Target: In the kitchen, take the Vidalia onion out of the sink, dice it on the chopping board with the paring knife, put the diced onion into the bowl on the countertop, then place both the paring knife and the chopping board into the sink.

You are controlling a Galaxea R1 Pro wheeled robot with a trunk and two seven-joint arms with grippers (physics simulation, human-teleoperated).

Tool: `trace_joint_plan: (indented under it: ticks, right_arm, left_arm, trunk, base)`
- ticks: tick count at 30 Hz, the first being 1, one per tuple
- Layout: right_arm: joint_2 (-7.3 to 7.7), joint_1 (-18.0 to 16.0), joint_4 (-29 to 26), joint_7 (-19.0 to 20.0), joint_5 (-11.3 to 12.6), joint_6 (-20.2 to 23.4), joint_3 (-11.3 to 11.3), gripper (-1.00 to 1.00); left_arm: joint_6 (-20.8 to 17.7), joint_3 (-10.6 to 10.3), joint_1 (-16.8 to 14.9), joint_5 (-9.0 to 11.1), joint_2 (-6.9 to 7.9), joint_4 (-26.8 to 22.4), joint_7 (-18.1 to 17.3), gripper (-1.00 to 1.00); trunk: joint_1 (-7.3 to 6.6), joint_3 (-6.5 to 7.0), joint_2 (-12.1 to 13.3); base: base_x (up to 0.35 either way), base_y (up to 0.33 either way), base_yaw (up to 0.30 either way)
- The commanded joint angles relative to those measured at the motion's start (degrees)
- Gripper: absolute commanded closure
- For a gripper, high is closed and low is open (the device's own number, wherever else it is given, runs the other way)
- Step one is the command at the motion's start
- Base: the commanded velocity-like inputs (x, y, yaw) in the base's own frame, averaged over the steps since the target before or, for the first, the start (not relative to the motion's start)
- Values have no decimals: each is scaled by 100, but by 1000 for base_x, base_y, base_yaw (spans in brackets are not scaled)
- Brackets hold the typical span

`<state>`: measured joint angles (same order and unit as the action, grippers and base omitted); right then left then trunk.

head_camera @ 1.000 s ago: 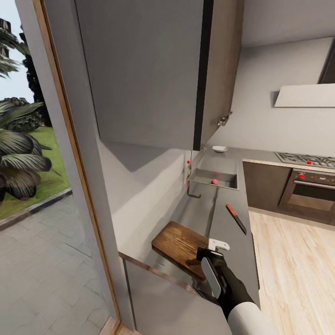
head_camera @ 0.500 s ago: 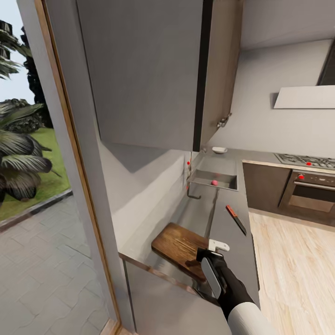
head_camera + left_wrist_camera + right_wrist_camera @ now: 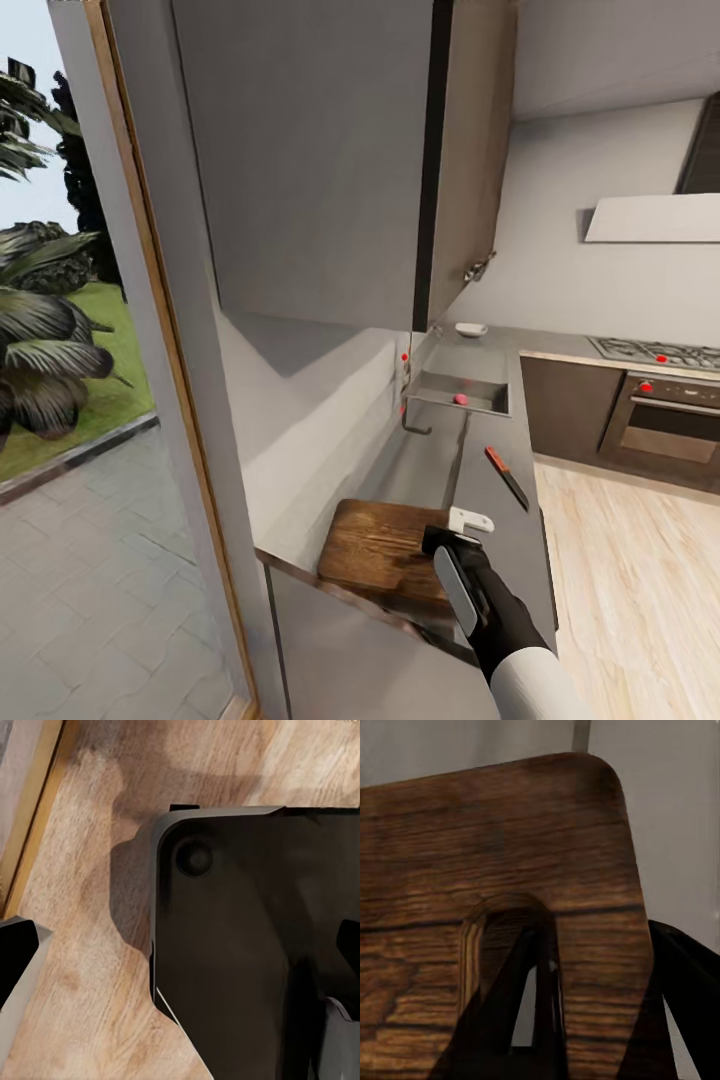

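Observation:
The brown chopping board point(image 3: 385, 545) is at the near end of the grey countertop point(image 3: 490, 500), and my right gripper point(image 3: 441, 546) is shut on its near right edge. In the right wrist view the chopping board point(image 3: 495, 847) is very close, and dark fingers point(image 3: 684, 990) show beside and through its handle slot. I cannot tell whether the board touches the worktop. The paring knife point(image 3: 507, 476) lies further along the counter. The pinkish Vidalia onion point(image 3: 460, 399) sits in the sink point(image 3: 440, 385). The white bowl point(image 3: 470, 329) stands beyond the sink. My left gripper point(image 3: 180, 960) hangs open over the floor.
A wall edge and doorway point(image 3: 190, 400) stand close on the left, with an upper cabinet point(image 3: 320, 160) overhead. An oven point(image 3: 665, 420) and hob point(image 3: 655, 352) are at the right. Wood floor point(image 3: 630, 580) lies right of the counter. The dark robot base point(image 3: 255, 945) is under the left wrist.
The board in my right gripper has turned and now lies less square to the counter end. The head view has shifted slightly. Knife, onion and bowl stay where they were.

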<state>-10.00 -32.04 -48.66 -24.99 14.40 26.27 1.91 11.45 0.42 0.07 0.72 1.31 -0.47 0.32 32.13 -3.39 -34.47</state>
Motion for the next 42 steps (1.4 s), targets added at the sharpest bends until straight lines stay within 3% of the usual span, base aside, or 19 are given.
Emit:
trace_joint_plan:
  ticks: [1, 7, 8, 42]
  right_arm:
    - [0, -4, -8, -50, 47, 16, 11, 100]
    - [0, -4, -19, -50, 50, 18, 10, 100]
    - [0, -4, -20, -49, 52, 18, 6, 100]
    - [0, -4, -20, -42, 78, 17, 47, 100]
  left_arm:
    - [14, 2, 1, 7, 0, -5, 5, -100]
    - [15, 2, 2, 7, 1, -5, 10, -100]
    - [-3, -29, 1, -8, 188, 256, 13, -100]
    - [-2, -25, 0, -11, 185, 285, 13, -100]
  trunk:
    - [2, 0, -8]
    - [2, 54, -8]
    - [2, 63, -8]
    - [2, 372, -8]
  base:
    - [0, 0, 0]
    - [0, 0, 0]
    - [0, 0, 0]
    - [0, 0, 0]
